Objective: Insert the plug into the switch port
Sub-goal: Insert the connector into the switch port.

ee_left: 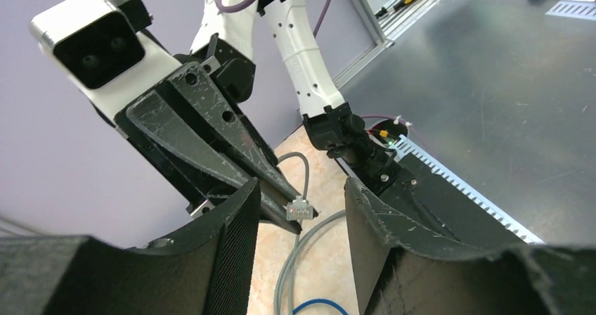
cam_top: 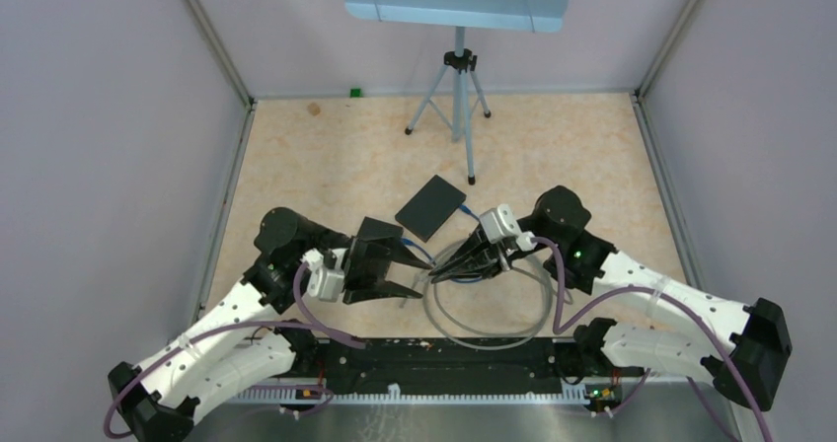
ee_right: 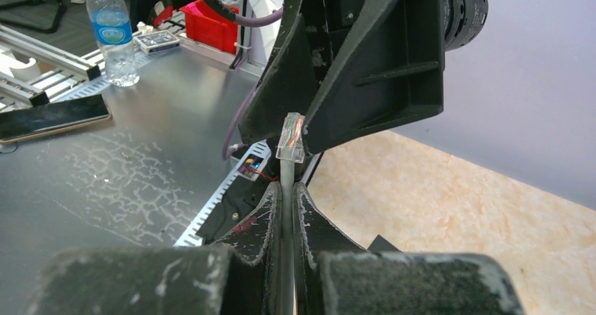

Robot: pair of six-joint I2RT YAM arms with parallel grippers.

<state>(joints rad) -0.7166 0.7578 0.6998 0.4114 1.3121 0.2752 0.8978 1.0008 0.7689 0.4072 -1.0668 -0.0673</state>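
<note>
My right gripper (ee_right: 287, 188) is shut on the grey cable (cam_top: 484, 333) just behind its clear plug (ee_right: 291, 138), which sticks out past the fingertips toward the left arm. In the left wrist view the plug (ee_left: 299, 208) hangs in the gap between my left gripper's (ee_left: 301, 188) two fingers, closer to the left one and touching neither. The left gripper (cam_top: 422, 273) is open and faces the right gripper (cam_top: 441, 275) tip to tip over the table's near middle. The switch (cam_top: 431, 207), a flat black box, lies just beyond them; a blue cable (ee_left: 316, 304) runs beneath.
The grey cable loops on the tabletop in front of the arm bases. A tripod (cam_top: 456, 87) with a light-blue panel stands at the back. Grey walls enclose the left and right. A water bottle (ee_right: 112, 34) and a red bin (ee_right: 207, 23) sit on the outer bench.
</note>
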